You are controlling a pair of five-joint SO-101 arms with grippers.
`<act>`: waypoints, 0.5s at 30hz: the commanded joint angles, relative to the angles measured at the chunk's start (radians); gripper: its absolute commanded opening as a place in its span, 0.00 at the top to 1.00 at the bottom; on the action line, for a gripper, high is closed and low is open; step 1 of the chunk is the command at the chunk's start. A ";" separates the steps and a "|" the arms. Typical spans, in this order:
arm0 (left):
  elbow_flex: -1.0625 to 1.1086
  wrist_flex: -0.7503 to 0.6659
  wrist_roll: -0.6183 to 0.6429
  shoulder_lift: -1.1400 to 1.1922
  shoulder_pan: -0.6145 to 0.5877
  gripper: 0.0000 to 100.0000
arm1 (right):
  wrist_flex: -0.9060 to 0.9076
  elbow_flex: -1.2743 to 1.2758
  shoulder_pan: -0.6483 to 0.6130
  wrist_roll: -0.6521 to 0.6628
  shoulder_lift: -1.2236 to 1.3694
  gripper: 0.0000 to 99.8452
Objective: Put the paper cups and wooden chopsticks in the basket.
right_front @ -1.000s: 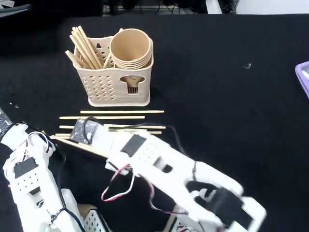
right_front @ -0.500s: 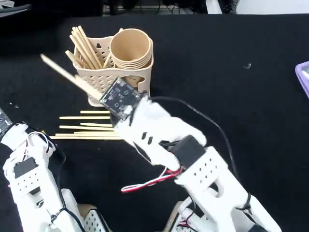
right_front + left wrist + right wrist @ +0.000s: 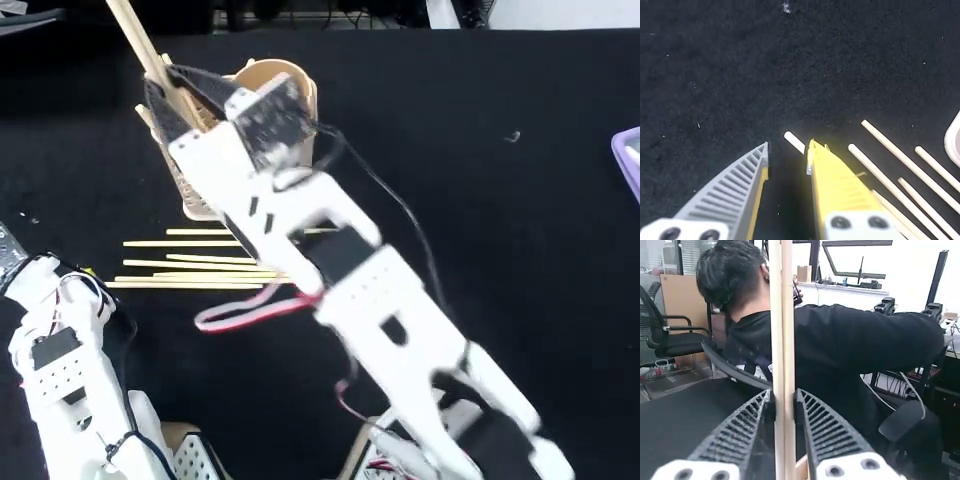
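I judge the step in hand to be dropping this pair into the basket, which stands in the upper left of the high view with the paper cups already stacked in its right-hand part. To do it well, I would bring the lower ends of the sticks down inside the rim on the side away from the cups. I would let go only once they are well below the wall, since a pair released too high may bounce off the rim or catch on the cups. The sticks lean toward the top left corner of that view, so I would straighten them first.

The right claw hangs over the basket, clenched on two wooden chopsticks that lie side by side between its jaws and run on above and below them.

The left claw is released, with its jaws apart just over the worktop. The end of one stick from the loose chopsticks lies between the tips, with the others beside it. Nothing is gripped there.
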 commanded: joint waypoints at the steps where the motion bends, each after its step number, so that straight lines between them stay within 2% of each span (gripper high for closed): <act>1: -0.015 -0.021 0.003 -0.018 0.010 0.86 | -0.051 -0.183 0.060 -0.009 0.131 0.99; 8: -0.015 -0.021 0.003 -0.018 0.010 0.86 | -0.048 -0.400 0.092 -0.009 0.363 0.99; 15: -0.015 -0.021 0.003 -0.018 0.012 0.86 | -0.044 -0.406 0.091 -0.009 0.426 0.99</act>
